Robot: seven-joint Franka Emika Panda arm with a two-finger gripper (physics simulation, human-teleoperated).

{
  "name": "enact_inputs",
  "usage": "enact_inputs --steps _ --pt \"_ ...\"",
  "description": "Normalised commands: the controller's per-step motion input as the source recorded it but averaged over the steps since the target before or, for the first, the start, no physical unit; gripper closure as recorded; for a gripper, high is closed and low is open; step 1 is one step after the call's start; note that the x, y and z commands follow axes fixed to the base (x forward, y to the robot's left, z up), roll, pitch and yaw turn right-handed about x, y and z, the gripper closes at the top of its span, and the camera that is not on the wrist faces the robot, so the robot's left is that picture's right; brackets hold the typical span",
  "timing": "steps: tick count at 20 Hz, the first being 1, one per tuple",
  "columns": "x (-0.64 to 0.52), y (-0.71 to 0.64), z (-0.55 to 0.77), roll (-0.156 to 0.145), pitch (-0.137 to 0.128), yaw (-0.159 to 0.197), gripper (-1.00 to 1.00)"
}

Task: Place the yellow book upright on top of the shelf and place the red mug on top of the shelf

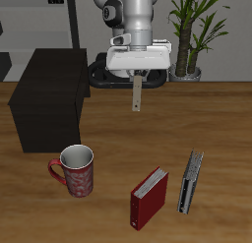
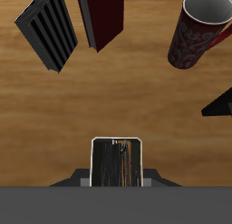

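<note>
My gripper (image 1: 136, 80) is shut on the yellow book (image 1: 136, 93), a thin olive-tan hardback that hangs upright below the fingers, above the table and beside the shelf. The wrist view shows the book end-on (image 2: 118, 162). The shelf (image 1: 49, 97) is a large dark box with a flat top, standing beside the gripper at about its height; one corner of it shows in the wrist view (image 2: 220, 102). The red mug (image 1: 77, 171) stands upright near the table's front edge, in front of the shelf, and also shows in the wrist view (image 2: 199, 33).
A thicker red book (image 1: 150, 198) (image 2: 101, 17) and a grey book (image 1: 191, 181) (image 2: 50, 28) stand near the table's front edge beside the mug. A potted plant (image 1: 197, 30) stands at the back beside the robot's base.
</note>
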Motion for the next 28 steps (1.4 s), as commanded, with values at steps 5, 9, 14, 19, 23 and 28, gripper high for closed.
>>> enact_inputs --steps 5,9,14,19,23,28 --pt "-0.26 -0.54 0.56 -0.036 -0.053 -0.007 1.0" --pt "-0.2 -0.45 0.31 -0.037 -0.007 -0.028 1.0" --pt "-0.32 -0.42 0.35 -0.011 -0.014 -0.027 1.0" --pt "-0.26 -0.29 0.24 -0.011 -0.019 -0.008 1.0" --pt "-0.3 -0.44 0.25 -0.048 -0.026 -0.047 1.0" --pt "-0.28 -0.32 0.13 -0.025 -0.015 -0.051 1.0"
